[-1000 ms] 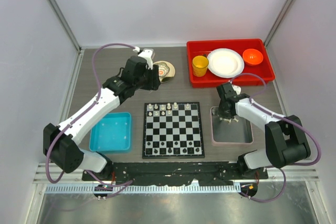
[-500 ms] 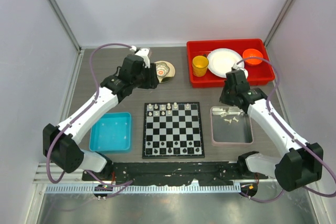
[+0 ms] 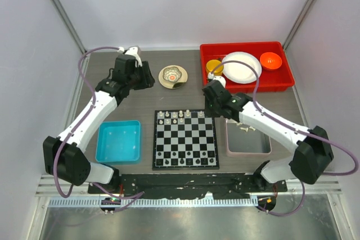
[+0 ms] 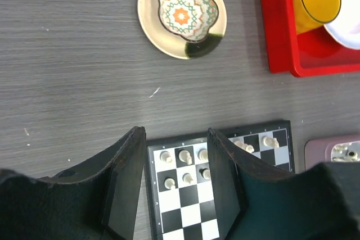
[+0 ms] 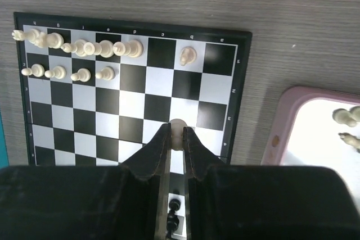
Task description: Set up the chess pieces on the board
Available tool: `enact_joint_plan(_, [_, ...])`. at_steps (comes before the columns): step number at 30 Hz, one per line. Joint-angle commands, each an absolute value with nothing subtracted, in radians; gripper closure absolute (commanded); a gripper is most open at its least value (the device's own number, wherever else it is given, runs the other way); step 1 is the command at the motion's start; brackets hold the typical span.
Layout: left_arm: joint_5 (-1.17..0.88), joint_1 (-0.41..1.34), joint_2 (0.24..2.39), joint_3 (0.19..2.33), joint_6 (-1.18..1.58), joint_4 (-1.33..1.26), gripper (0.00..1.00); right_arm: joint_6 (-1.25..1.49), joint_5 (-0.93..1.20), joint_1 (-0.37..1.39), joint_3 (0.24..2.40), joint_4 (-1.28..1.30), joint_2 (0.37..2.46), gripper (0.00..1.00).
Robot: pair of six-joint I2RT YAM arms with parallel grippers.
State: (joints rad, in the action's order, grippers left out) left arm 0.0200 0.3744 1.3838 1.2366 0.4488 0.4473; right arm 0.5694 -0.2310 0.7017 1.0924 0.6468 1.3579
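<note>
**boardwatcher:** Which step is this? Looks half done to me.

**yam_fan:** Mid-placement, I'd say. The right gripper (image 5: 178, 141) is clamped on one cream piece (image 5: 178, 126) and holds it above the right half of the board (image 5: 132, 105). Only its rounded top shows, so I can't tell what kind it is. The left gripper (image 4: 175, 136) hangs over the table just far of the board, fingers apart with nothing between them.

**boardwatcher:** Counts?

**yam_fan:** Far row has five chess pieces (image 5: 107, 48) bunched at the left, as best I can count, plus one loner (image 5: 187, 55) towards the right. Second row has four pawns (image 5: 81, 75) on the left. At least two more lie in the tray (image 5: 292, 116) right of the board. There are some dark pieces (image 5: 174, 203) along the near edge, too small to count.

**boardwatcher:** Next move?

**yam_fan:** My guess: if it's a pawn, it goes on the free square just right of those four. That means carrying it far and left, lowering it straight down, and opening the fingers without clipping the neighbours. They're tiny and look easy to tip.
</note>
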Motion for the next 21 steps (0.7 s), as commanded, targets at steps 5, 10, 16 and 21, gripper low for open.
enact_joint_plan(5, [-0.061, 0.269, 1.342, 1.223, 0.495, 0.377, 0.49, 0.637, -0.291, 0.796, 1.152, 0.525, 1.526, 0.99])
enact_joint_plan(10, [-0.098, 0.238, 1.347, 1.220, 0.517, 0.368, 0.50, 0.641, -0.305, 0.844, 1.164, 0.508, 1.597, 0.99])
enact_joint_plan(16, [-0.110, 0.230, 1.351, 1.218, 0.520, 0.365, 0.50, 0.649, -0.298, 0.847, 1.160, 0.465, 1.666, 0.99])
enact_joint_plan(21, [-0.121, 0.227, 1.355, 1.218, 0.520, 0.365, 0.51, 0.640, -0.296, 0.850, 1.192, 0.457, 1.715, 0.99])
